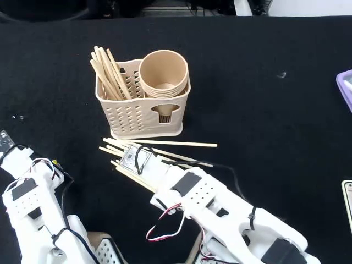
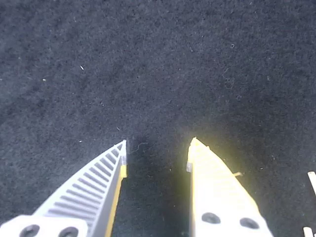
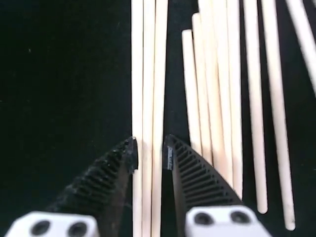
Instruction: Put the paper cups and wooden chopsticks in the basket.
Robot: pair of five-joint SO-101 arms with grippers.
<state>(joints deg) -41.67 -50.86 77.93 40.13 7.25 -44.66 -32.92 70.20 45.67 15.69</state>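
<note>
My right claw (image 3: 149,148) is open around a few of the loose wooden chopsticks (image 3: 148,74) lying on the black table (image 1: 264,137) just in front of the basket (image 1: 137,118), the sticks running long-ways through its gap, while my left claw (image 2: 157,145) hangs spread open, farther from them.

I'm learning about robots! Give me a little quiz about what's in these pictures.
1. True or false: the paper cups sit stacked inside the basket.
2. The right end effector has its fingers around: A) a cup, B) loose chopsticks, C) nothing.
3. Fill in the blank: the left end effector hangs ____ (open or shut) over the bare black table.

Key: 1 true; 2 B; 3 open.
</note>
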